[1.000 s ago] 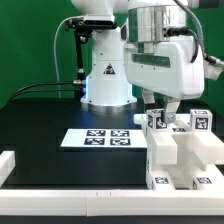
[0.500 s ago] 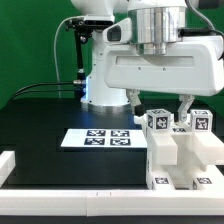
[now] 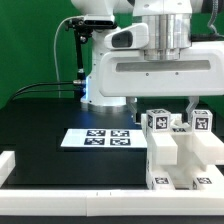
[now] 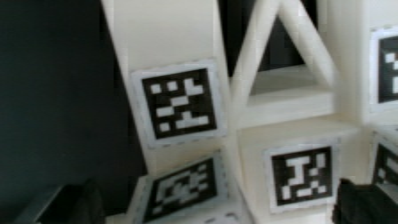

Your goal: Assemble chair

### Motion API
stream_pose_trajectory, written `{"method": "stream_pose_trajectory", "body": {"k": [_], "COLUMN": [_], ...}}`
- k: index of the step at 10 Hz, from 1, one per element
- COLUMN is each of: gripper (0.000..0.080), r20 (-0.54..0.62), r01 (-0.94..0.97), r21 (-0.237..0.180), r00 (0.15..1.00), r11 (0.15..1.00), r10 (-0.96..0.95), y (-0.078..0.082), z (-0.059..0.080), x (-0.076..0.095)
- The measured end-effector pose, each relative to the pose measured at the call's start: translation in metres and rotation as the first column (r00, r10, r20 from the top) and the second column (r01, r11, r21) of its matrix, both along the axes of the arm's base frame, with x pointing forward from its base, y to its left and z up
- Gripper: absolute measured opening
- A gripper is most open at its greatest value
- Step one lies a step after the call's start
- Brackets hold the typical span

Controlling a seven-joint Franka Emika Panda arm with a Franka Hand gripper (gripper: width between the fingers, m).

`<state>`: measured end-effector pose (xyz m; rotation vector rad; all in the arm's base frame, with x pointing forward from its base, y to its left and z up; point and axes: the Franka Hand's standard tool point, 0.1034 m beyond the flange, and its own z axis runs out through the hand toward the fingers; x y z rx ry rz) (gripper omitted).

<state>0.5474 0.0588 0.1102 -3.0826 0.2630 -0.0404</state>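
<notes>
white chair assembly sits on the black counter, just beside the marker board, toward the exterior view's right. the gripper hangs right over the chair; its jaws look spread wide, with nothing held between them. only square black-and-white tags on the chair parts, no readable writing or brand.
</notes>
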Motion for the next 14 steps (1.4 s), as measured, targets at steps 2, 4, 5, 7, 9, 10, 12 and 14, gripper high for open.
{"method": "stream_pose_trajectory", "body": {"k": [2, 4, 5, 7, 9, 10, 12, 14], "gripper": [0.0625, 0.0451, 0.0271, 0.0272, 0.0272, 0.0272, 0.0272, 0.0271], "r20": [-0.003, -0.012, -0.015, -0.022, -0.048, -0.066, -0.108, -0.123], "r01": [0.049, 0.213, 0.301, 0.519, 0.767, 0.849, 0.970, 0.994], "r21": [0.002, 0.005, 0.005, 0.002, -0.002, 0.002, 0.007, 0.003], "r00": [0.999, 0.977, 0.954, 0.854, 0.641, 0.528, 0.242, 0.106], "r11": [0.999, 0.977, 0.954, 0.855, 0.642, 0.529, 0.243, 0.107], "r10": [-0.049, -0.213, -0.301, -0.519, -0.766, -0.847, -0.964, -0.987], "y": [0.0001, -0.0001, 0.0004, 0.0026, 0.0022, 0.0006, 0.0003, -0.0006], "z": [-0.0005, -0.0009, -0.0007, 0.0000, -0.0011, -0.0019, -0.0035, -0.0043], "x": [-0.0003, -0.0005, 0.0001, 0.0020, 0.0020, 0.0024, 0.0046, 0.0053]}}
